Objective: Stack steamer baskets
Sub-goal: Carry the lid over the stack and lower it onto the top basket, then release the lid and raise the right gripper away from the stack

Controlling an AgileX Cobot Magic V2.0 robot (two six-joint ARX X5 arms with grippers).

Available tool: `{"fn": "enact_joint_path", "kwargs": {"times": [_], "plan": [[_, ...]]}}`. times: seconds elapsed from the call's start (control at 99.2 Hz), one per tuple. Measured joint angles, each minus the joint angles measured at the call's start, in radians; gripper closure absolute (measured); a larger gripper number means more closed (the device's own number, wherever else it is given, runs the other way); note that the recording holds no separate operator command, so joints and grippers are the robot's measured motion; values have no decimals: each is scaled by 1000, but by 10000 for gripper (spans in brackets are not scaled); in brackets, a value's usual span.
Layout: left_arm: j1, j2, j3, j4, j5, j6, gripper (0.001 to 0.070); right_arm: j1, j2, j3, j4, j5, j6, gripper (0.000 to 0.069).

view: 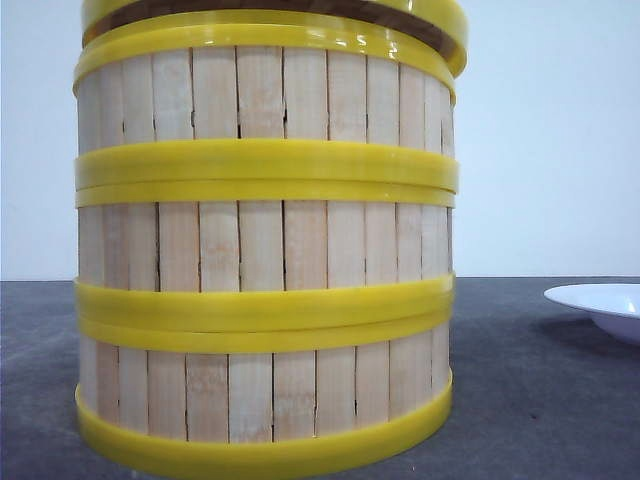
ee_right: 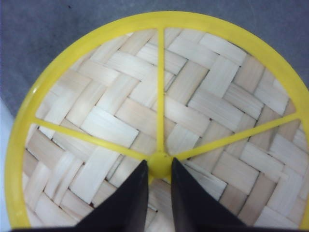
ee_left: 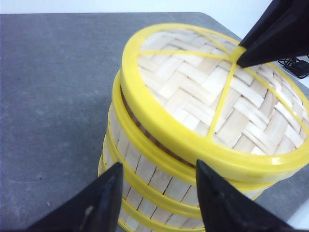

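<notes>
**Lid piece sits crooked on basket stack, right gripper pinching its hub**

Stacked steamer baskets (view: 265, 250) fill the front view, three tiers of pale slats with yellow rims, standing on the dark grey table (view: 540, 400). Topmost piece (ee_left: 217, 96), a woven disc with a yellow ring and spokes, sits tilted and shifted off-centre on the stack, a gap showing under one edge.

Right gripper (ee_right: 159, 166) comes down from above, its black fingers (ee_right: 133, 198) nearly together and pinched on the yellow hub (ee_right: 159, 162) where the spokes meet. In the left wrist view that arm's tip reaches in over the far side of the disc.

Left gripper (ee_left: 159, 193) is spread wide, fingers apart, holding nothing, hanging just beside the stack's upper rims, angled down toward them. No contact visible.

White plate (view: 600, 305) lies on the table, well apart, off to the stack's right.
</notes>
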Motion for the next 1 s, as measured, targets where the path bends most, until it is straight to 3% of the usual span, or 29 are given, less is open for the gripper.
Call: {"fn": "enact_joint_path", "kwargs": {"times": [0.686, 0.746, 0.877, 0.998], "plan": [[0, 0, 0, -9, 0, 0, 428, 0, 40, 2, 4, 15, -1, 634], [0, 0, 0, -9, 0, 1, 428, 0, 41, 2, 5, 16, -1, 593], [0, 0, 0, -9, 0, 5, 428, 0, 43, 2, 14, 22, -1, 415], [0, 0, 0, -10, 0, 7, 428, 0, 43, 16, 24, 34, -1, 367]]}}
